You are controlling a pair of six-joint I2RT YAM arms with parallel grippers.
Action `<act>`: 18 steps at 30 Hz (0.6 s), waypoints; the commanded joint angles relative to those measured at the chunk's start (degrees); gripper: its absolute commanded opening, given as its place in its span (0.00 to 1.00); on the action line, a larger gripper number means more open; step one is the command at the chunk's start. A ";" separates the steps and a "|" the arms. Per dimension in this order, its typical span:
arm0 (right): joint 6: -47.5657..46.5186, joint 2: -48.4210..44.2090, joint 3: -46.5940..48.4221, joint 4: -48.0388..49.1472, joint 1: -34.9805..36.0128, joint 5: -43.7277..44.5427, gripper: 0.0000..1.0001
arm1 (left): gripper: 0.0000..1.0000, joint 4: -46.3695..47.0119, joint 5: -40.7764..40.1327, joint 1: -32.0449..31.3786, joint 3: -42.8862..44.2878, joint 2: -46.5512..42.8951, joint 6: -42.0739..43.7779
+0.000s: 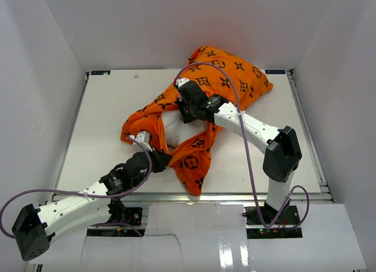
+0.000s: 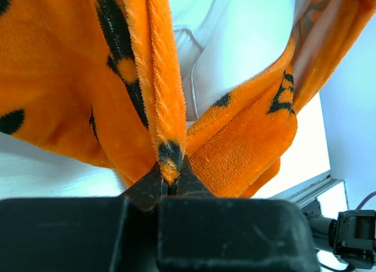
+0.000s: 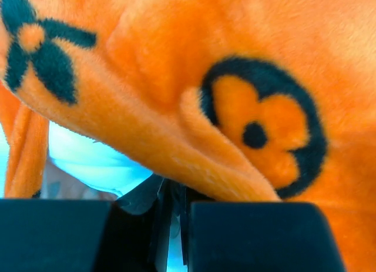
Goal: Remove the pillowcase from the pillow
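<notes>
**On the desk, a soft cover nipped at its mouth**

Across the middle of the desk (image 1: 106,107), running from near centre to far right, lies the pillowcase (image 1: 235,72). Its far-right part looks plump and full. The nearer part sags in loose, twisted bands around an opening where the white pillow (image 1: 170,124) shows.

My left pincer (image 2: 170,188) is closed on a thin orange fold at the near-left side of that opening. The plush pile stands up from the tips in a narrow ridge. My right pincer (image 3: 172,195) is closed too, at the far side of the opening, pressed in under an orange fold.

I judge both things light and very yielding. The cover is fleecy, so it should give good purchase, but it will stretch and bunch rather than slide off cleanly. The pillow will squash and drag against the lining. The best hold on the cover is the doubled edge of the opening. The pillow is best taken at a bare white corner or a pinched ridge.

Much is hidden. I cannot tell whether my right tips nip pillow, cover or both, since orange fills that view. How much of the pillow sits inside is covered, and so is its far end.
</notes>
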 commanded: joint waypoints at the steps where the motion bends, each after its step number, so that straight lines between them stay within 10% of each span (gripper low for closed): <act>1: -0.73 -0.18 8.75 14.06 -7.78 2.80 0.08 | 0.00 -4.86 7.55 -1.17 -4.00 0.50 -0.09; 18: 8.84 5.98 18.78 18.45 -9.03 -13.55 0.08 | 0.00 16.92 12.83 -1.78 -1.72 23.69 4.57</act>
